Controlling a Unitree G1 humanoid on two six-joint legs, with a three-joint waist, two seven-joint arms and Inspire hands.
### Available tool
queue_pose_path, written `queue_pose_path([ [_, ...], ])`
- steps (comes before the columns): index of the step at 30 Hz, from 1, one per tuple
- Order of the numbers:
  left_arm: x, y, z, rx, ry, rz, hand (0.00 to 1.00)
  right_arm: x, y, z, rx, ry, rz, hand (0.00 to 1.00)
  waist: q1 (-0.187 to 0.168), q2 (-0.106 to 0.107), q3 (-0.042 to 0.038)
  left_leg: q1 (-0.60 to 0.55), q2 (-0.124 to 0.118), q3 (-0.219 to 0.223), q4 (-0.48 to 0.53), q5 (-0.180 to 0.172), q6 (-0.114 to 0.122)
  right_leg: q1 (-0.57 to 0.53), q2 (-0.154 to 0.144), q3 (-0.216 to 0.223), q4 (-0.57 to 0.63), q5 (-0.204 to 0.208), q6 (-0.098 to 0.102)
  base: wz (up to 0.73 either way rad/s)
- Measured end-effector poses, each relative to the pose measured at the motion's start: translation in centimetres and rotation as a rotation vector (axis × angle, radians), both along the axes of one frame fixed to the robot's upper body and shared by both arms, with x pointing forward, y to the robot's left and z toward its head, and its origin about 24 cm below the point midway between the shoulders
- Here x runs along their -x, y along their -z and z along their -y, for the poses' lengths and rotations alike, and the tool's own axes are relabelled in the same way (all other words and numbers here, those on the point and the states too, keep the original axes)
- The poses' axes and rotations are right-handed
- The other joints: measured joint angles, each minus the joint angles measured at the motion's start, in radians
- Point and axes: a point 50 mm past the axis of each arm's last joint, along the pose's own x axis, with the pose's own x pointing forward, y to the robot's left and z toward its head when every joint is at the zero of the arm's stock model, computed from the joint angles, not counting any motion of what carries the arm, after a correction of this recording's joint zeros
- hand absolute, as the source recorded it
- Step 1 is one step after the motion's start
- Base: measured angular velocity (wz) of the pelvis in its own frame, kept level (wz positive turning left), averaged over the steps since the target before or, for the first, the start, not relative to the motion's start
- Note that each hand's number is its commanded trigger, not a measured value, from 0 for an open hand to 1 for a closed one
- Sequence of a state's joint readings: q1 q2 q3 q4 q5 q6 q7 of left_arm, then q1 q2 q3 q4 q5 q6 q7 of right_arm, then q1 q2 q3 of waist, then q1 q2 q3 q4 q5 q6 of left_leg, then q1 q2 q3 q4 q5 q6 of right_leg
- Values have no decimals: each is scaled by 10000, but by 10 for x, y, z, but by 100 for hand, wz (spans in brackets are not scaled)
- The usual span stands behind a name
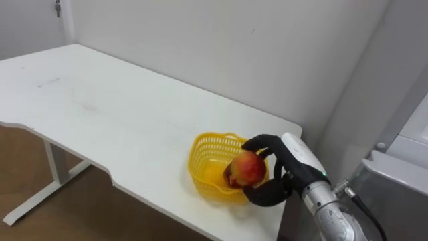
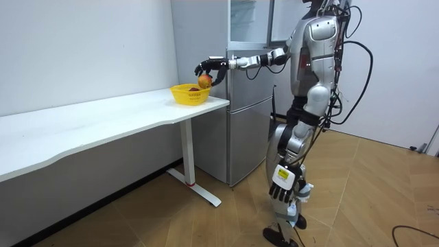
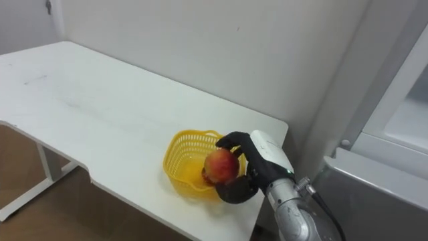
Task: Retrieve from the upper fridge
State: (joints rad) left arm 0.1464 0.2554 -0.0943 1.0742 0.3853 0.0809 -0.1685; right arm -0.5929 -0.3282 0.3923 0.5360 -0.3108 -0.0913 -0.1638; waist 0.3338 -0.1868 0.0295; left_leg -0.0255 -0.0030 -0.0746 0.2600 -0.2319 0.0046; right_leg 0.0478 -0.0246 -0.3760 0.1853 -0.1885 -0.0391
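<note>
The right hand (image 3: 262,163) is closed round a red and yellow fruit (image 3: 221,165), dark fingers curled over its top and the thumb under it, and holds it over the yellow basket (image 3: 176,152) on the side towards the fridge (image 2: 247,123). The room view puts the fruit about level with the basket's rim, but I cannot tell whether it touches the basket's wall or floor, since the hand hides its far side. A darker red patch just below the fruit may be its shadowed underside or a second thing lying in the basket; the mesh and the thumb hide too much to say. The basket stands on the white tabletop (image 3: 100,100) at the corner nearest the fridge, close to the front edge. The robot stands upright in front of the grey fridge, right arm stretched out level towards the tabletop. The fridge's upper part seems to stand open onto a pale inside, though the room view's top edge cuts it off. The left hand (image 2: 280,186) hangs low by the robot's thigh, and I cannot tell its state. A small yellow label (image 2: 282,174) sits just above it, its print too small to read. The tabletop's far end is cut off at the room view's left.
</note>
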Motion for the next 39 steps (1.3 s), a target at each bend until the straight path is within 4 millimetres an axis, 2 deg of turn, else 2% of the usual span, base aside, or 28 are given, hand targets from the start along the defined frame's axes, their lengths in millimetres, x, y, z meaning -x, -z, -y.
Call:
queue_pose_path([
  [8, 1, 0, 0, -39, -36, -86, 0, -6, -13, -3, 13, -36, 332, 0, -5, 17, -6, -39, -3, 1, 81, -3, 0, 17, -3, -80, 0, 1, 1, 1],
  [17, 1, 0, -1, -99, -68, -145, 0, -6, -13, -3, 13, -26, 342, 0, -8, 59, -29, -42, -5, 5, 113, -2, -1, 23, -9, -80, 3, 1, 1, 0],
  [23, 1, 0, -1, -138, -51, -145, 0, -6, -13, -3, -7, -24, 335, 0, -14, 123, -75, 3, -5, 19, 129, -1, -1, 40, -13, -75, 18, 1, 1, 0],
  [34, 4, 0, 0, -148, -18, -83, 0, -6, -17, -2, -853, 153, 512, 0, -42, 121, -82, 59, -8, 27, 143, 0, -1, 74, -17, -52, 23, 1, 1, 0],
  [37, 7, -1, 1, -133, 118, 64, 0, -5, -34, -4, -845, 91, 1301, 0, -142, 131, -81, 24, -7, 47, 135, -1, 0, 41, -13, 0, 23, 2, 1, -1],
  [39, 8, -1, 1, -79, 90, 100, 0, 0, -58, -10, -1176, -292, 2351, 0, -310, 266, -60, 62, 4, 126, 132, -3, 3, 33, -14, 84, 31, 7, 9, -8],
])
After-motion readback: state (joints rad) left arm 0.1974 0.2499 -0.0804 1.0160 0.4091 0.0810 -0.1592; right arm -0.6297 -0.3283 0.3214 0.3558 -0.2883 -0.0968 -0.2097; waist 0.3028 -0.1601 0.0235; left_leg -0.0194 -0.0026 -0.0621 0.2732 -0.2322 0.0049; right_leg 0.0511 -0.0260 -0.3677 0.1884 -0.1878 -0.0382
